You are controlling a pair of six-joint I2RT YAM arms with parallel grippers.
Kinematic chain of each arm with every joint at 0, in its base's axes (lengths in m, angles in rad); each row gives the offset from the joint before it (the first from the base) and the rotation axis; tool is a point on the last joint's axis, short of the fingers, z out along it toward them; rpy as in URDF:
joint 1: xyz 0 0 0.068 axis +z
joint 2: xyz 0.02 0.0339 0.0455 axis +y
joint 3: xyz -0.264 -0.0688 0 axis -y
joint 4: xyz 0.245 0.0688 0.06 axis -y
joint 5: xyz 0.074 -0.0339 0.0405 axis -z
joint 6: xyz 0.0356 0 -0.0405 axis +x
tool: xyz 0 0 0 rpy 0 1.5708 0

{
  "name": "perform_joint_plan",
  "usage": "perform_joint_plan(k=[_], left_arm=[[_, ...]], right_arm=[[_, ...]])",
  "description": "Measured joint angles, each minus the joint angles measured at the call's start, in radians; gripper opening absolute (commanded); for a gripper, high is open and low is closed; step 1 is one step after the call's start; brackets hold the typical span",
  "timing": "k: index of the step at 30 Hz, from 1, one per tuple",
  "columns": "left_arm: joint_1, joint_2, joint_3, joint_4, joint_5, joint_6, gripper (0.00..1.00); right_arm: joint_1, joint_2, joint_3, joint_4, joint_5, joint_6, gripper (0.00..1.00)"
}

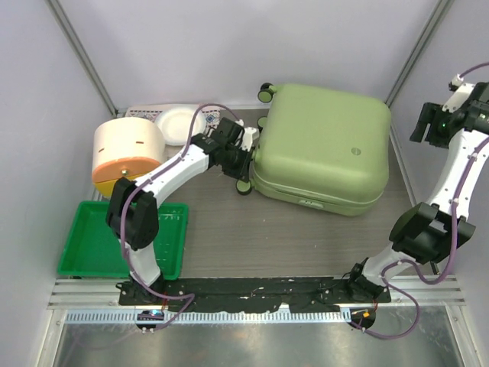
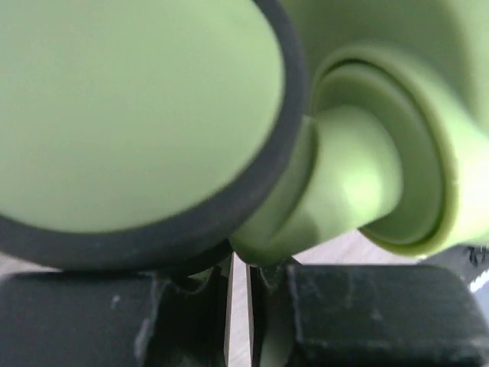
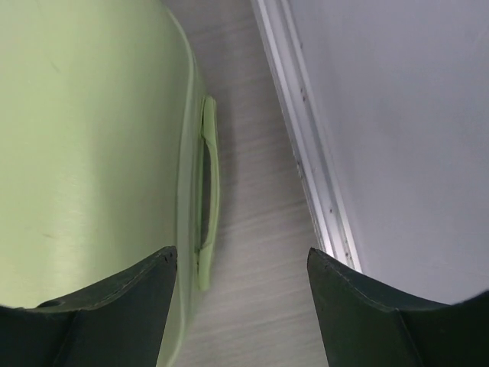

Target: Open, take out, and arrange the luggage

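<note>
Left jaws near-shut at wheel [image 2: 137, 115] | right jaws wide, empty | luggage [image 1: 321, 149] flat, wheel end leftward

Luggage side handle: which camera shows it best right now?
Right wrist. The handle lies along the luggage side wall, sharp and unobstructed between the open jaws. Top external shows the luggage whole from above, but that handle is not discernible. Left wrist shows only a wheel close up.

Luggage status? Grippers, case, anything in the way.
Left gripper shut, at a wheel. Right gripper open, over the side handle. Luggage shut, flat. Nothing on the lid; round container beside left arm.
</note>
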Motion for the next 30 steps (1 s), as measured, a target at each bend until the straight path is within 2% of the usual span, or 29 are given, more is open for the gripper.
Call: perform_joint_plan(k=[4, 7, 10, 11, 14, 19, 30], left_arm=[[0.060, 0.063, 0.060, 0.067, -0.025, -0.067, 0.16], [0.149, 0.150, 0.135, 0.135, -0.021, -0.119, 0.22], [0.224, 0.253, 0.241, 0.201, 0.010, -0.131, 0.30], [0.247, 0.281, 0.271, 0.217, 0.025, -0.126, 0.36], [0.283, 0.302, 0.299, 0.234, 0.075, -0.103, 0.46], [0.287, 0.241, 0.266, 0.241, 0.110, -0.053, 0.51], [0.262, -0.076, 0.048, 0.229, 0.183, -0.016, 0.55]], right_arm=[[-0.082, 0.066, -0.043, -0.058, -0.072, -0.058, 0.71], [-0.133, 0.121, -0.079, -0.099, -0.129, -0.100, 0.68], [-0.167, 0.154, -0.120, -0.120, -0.172, -0.124, 0.65], [-0.174, 0.157, -0.134, -0.120, -0.182, -0.127, 0.64], [-0.182, 0.157, -0.188, -0.110, -0.236, -0.124, 0.61], [-0.176, 0.157, -0.294, -0.041, -0.342, -0.074, 0.56], [-0.161, 0.239, -0.406, 0.144, -0.453, 0.065, 0.53]])
